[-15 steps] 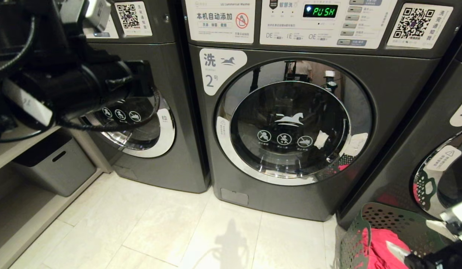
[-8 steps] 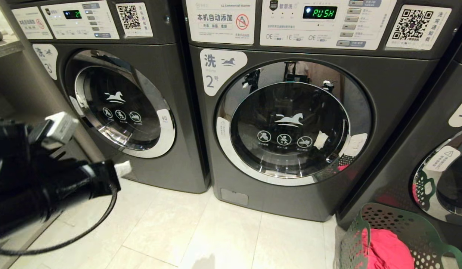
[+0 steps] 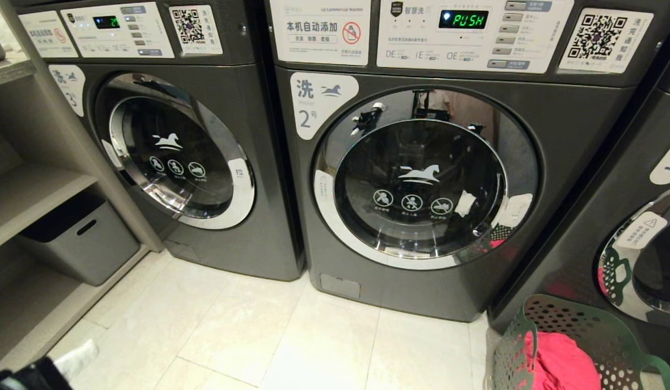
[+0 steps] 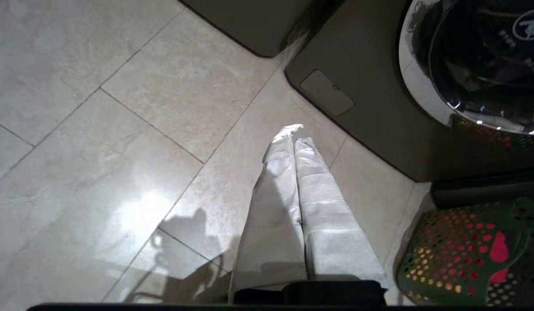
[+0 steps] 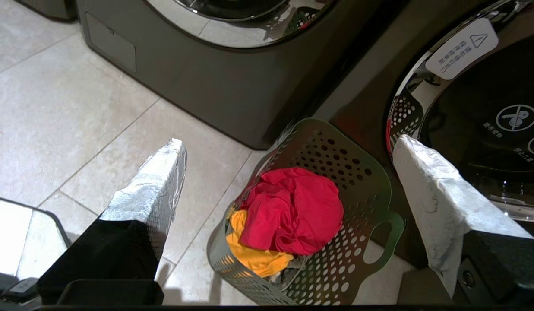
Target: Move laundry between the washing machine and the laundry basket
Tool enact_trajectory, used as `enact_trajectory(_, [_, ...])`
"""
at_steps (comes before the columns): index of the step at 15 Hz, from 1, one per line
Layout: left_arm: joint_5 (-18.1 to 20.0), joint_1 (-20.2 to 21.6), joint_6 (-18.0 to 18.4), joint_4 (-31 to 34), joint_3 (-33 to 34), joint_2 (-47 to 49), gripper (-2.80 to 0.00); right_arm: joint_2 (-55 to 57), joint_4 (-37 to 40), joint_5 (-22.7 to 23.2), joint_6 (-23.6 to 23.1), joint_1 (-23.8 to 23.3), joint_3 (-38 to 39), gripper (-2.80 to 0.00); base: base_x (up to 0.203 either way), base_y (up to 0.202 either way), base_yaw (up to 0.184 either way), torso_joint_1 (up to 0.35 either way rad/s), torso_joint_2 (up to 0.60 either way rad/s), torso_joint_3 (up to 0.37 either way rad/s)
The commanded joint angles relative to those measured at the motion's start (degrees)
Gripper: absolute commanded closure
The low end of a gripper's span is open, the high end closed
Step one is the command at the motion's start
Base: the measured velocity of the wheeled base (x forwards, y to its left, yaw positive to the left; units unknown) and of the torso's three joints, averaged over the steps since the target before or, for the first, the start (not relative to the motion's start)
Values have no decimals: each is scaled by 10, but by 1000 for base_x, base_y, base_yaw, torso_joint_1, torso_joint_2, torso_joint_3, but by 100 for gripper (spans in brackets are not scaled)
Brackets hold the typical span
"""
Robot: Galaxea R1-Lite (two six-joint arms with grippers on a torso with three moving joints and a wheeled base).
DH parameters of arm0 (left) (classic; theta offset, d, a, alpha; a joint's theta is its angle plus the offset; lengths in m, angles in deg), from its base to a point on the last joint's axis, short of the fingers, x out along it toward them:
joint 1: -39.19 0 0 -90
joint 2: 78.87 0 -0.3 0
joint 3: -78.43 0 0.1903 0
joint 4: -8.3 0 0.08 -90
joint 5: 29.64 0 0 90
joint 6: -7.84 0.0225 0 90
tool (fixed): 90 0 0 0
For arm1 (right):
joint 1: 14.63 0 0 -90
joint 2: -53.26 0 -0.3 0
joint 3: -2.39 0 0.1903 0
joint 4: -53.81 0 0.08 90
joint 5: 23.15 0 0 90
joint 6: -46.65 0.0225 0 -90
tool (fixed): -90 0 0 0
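Laundry (image 5: 292, 211) sits piled in the basket (image 5: 361, 172) at lower right of the head view, washer door (image 3: 421, 179) shut, so you've got the right pincer (image 5: 288, 172) spread above it, left pincer (image 4: 295, 142) closed and empty.

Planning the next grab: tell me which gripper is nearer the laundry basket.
Right. The right gripper hangs open just above the laundry basket; the left gripper, shut, points at bare floor with the basket off to its side.
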Motion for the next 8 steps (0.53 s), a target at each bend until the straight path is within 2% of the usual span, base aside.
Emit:
enact_trajectory(1, [12,8,92,3,65,-139,0,-21,4,1,-1,0,0,-280,0,0,0,0,0,0])
enact_trajectory(3, [36,10,192,31,96,-219,0,-20,4,0,0,0,1,-280,0,0,0,0,0,0])
enact_trajectory(4, [44,10,220,59,101,-259,0,-21,4,0,-3,0,1,-280,0,0,0,0,0,0])
enact_trajectory(6, [59,12,250,152,98,-320,0,-21,4,1,-3,1,1,-280,0,0,0,0,0,0])
enact_trajectory(8, [64,13,271,167,95,-325,0,-20,4,-1,1,1,1,-280,0,0,0,0,0,0])
